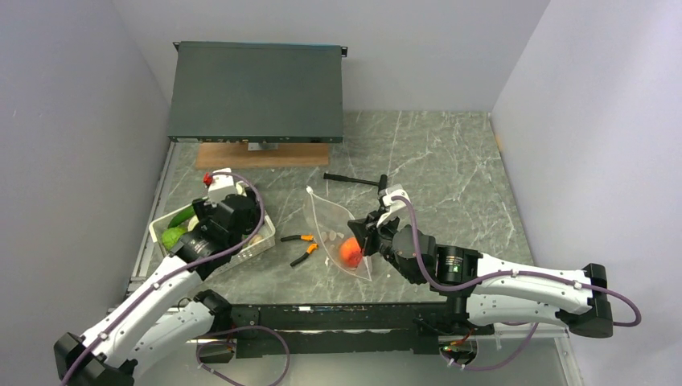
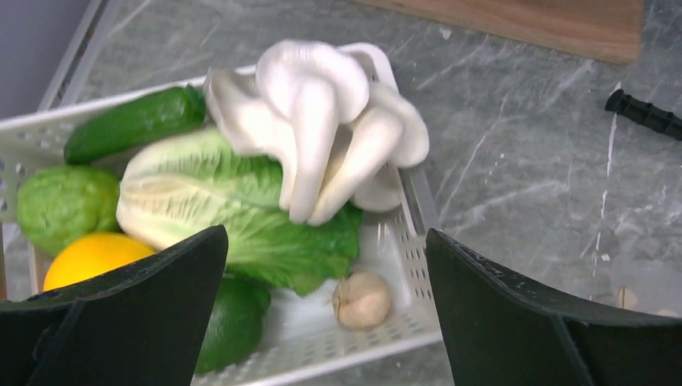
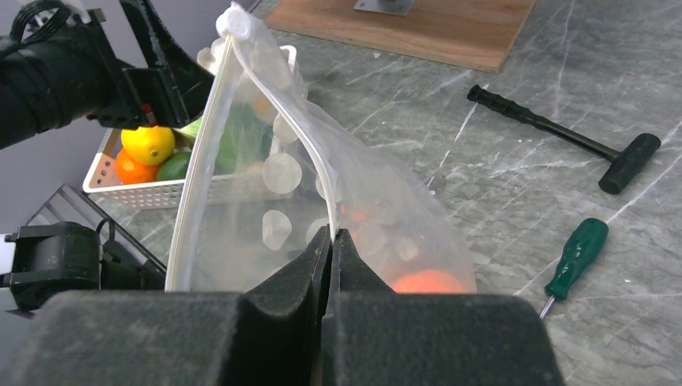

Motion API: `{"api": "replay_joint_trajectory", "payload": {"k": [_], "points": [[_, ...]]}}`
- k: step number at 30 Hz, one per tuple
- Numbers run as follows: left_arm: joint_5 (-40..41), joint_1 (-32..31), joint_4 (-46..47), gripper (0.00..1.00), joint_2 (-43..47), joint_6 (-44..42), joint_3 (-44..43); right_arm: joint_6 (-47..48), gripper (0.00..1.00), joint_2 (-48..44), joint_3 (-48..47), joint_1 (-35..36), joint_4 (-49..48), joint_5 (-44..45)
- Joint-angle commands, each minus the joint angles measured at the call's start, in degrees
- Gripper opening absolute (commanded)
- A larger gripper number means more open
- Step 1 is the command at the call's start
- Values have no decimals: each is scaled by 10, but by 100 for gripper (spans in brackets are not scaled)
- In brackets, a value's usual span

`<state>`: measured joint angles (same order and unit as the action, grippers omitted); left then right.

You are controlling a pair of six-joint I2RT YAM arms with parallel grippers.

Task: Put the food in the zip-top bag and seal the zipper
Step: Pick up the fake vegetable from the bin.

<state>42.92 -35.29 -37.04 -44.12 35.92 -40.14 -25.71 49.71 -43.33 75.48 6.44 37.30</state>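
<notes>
My right gripper (image 3: 331, 235) is shut on one edge of the zip-top bag (image 3: 281, 185) and holds its mouth up and open; the pale zipper (image 3: 201, 177) runs along the lip. A pink-red peach (image 3: 426, 281) lies inside the bag (image 1: 334, 229), also seen from above (image 1: 351, 252). My left gripper (image 2: 326, 241) is open and empty above the white basket (image 2: 410, 193). In the basket are a white mushroom cluster (image 2: 322, 121) on leafy lettuce (image 2: 209, 193), a cucumber (image 2: 133, 121), a round green piece (image 2: 64, 205), a lemon (image 2: 88, 257) and a small beige bulb (image 2: 362, 299).
Orange-handled pliers (image 1: 301, 245) lie between the basket (image 1: 257, 241) and the bag. A black hammer (image 3: 563, 137) and a green screwdriver (image 3: 575, 257) lie to the right of the bag. A dark flat box on a wooden board (image 1: 261, 153) stands at the back.
</notes>
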Motion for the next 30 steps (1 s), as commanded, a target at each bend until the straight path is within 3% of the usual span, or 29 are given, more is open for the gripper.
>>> {"api": "replay_joint_trajectory", "payload": {"k": [1,6,9,14,22,30], "points": [[-61,46,163,96,-34,-138,3,1,0,-11,-1,1,-12,14],[-131,84,145,86,-98,-158,-25,7,0,-10,-4,0,-1,23],[-195,95,111,89,-139,-204,-54,10,0,-12,-3,0,-2,26],[-173,101,84,96,-150,-249,-67,11,0,-11,-1,0,-11,27],[-177,110,122,95,-111,-269,-12,18,0,17,-19,0,-9,22],[-240,164,121,94,-150,-281,-17,23,0,32,-30,0,-10,18]]}}
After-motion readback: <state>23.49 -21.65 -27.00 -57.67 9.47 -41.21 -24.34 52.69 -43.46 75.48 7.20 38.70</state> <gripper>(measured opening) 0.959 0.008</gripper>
